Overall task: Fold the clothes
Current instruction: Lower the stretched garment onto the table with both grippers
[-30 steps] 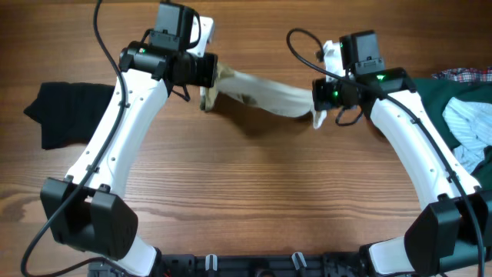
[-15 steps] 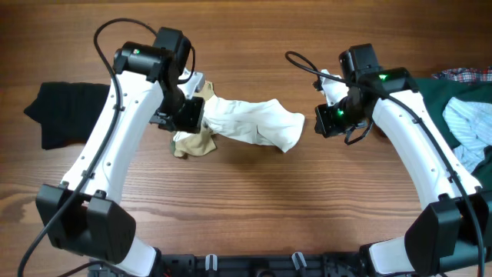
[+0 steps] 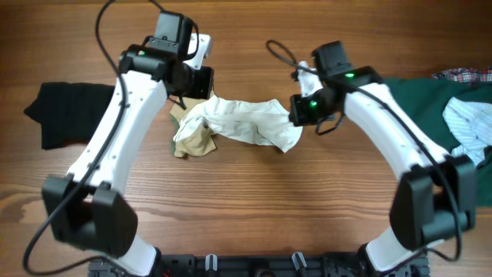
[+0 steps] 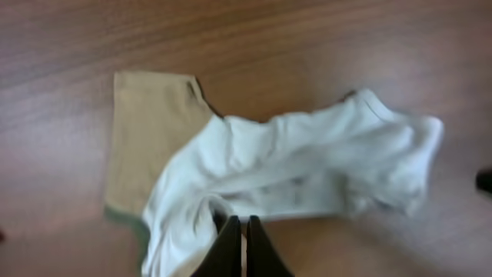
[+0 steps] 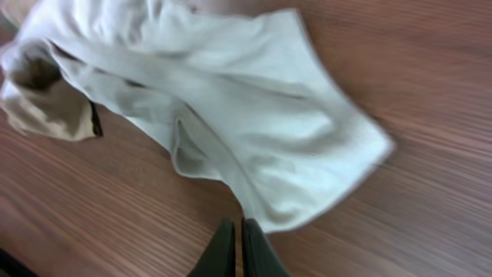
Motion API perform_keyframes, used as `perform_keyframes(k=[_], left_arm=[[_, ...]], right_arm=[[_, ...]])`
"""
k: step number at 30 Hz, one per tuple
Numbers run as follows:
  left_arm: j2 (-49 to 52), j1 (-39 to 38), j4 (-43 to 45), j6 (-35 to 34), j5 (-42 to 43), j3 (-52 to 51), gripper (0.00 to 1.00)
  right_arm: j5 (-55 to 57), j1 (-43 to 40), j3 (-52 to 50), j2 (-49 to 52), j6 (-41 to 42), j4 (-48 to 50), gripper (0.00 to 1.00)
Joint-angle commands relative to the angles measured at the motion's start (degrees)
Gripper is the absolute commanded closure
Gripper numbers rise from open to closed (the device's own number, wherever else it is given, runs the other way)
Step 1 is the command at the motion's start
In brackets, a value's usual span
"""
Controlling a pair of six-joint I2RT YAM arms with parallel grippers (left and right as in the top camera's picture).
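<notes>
The cream-white garment [image 3: 246, 123] lies crumpled on the wooden table [image 3: 254, 200], between the 2 arms. It is bunched into a long shape and is not folded flat. Its tan patch [image 3: 196, 142] sticks out at the end nearer to the left arm, and in the left wrist view a thin olive-green edge [image 4: 123, 219] shows under this patch.

The left gripper [image 3: 201, 81] hangs over this same end of the garment, with its jaws pressed together. In the left wrist view the fingertips [image 4: 231, 231] meet at the border of the white cloth. Maybe a small fold is caught there, but I cannot tell.

The right gripper [image 3: 296, 111] is at the other end of the garment. Its jaws are also pressed together, and the tips lie just beside the cloth's edge.

Beyond the tan end of the garment lies a black garment [image 3: 65, 111]. Beyond the opposite end lie a dark green garment [image 3: 419, 96], a pale blue striped garment [image 3: 469, 127] and a plaid garment [image 3: 465, 75].
</notes>
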Motion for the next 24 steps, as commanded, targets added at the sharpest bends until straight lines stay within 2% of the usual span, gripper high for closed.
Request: perform_keyframes(k=[1,5,9,18,20,24], left_arm=[[7.7,0.6,4.4,-0.8,-3.7,-1.4,0.96],[15.5,1.0,10.4,-1.2,-5.1,-1.4,0.96],[18.4,1.6,11.3,-1.2,-5.1,-1.5,0.96],[23.8,3.6,13.7,-1.4,-5.1,-1.5,0.96],[24.1,4.4,14.3,-3.0,-5.1,-1.5,0.96],[24.2,6.4,14.8,-4.2,-4.6,-1.5,0.96]], right_arm=[[-1.7,2.3,0.5,4.2,1.3,2.8,0.96],[-1.5,2.4,0.5,4.7,4.7,9.0,0.96],[-1.5,2.6,0.5,5.3,5.9,14.1,0.96],[-7.3,5.2,0.5,7.0,5.2,8.5,0.96],[-5.2,5.5,0.5,7.0,6.0,7.3,0.96],[7.8,5.6,-0.4,8.3,7.3,6.3,0.96]])
